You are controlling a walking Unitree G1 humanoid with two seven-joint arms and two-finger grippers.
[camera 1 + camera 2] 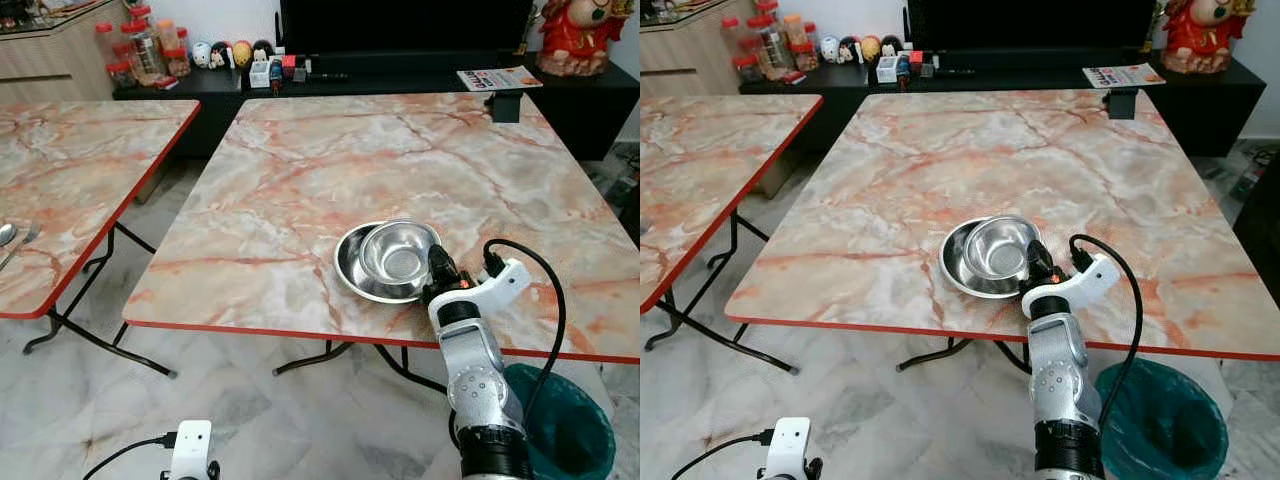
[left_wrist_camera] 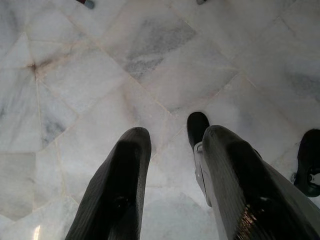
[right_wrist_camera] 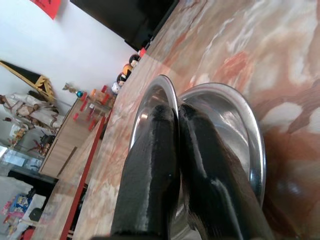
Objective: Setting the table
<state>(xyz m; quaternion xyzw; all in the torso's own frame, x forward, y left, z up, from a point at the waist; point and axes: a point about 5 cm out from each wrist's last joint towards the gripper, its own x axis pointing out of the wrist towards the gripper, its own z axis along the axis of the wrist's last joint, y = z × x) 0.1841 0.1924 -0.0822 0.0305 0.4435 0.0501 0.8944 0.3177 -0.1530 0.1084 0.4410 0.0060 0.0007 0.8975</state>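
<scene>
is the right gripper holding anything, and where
The right gripper is shut on the rim of the steel bowl, which it holds just above the steel plate. The left gripper is open, holding nothing.

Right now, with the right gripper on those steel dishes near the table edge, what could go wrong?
The right gripper is pinched shut on the rim of the bowl, which it holds just above the plate. A thin, slick rim could slip. Lowering it may drag or tip the plate. Both are near the table's red front edge, so a nudge might send them to the floor.
</scene>
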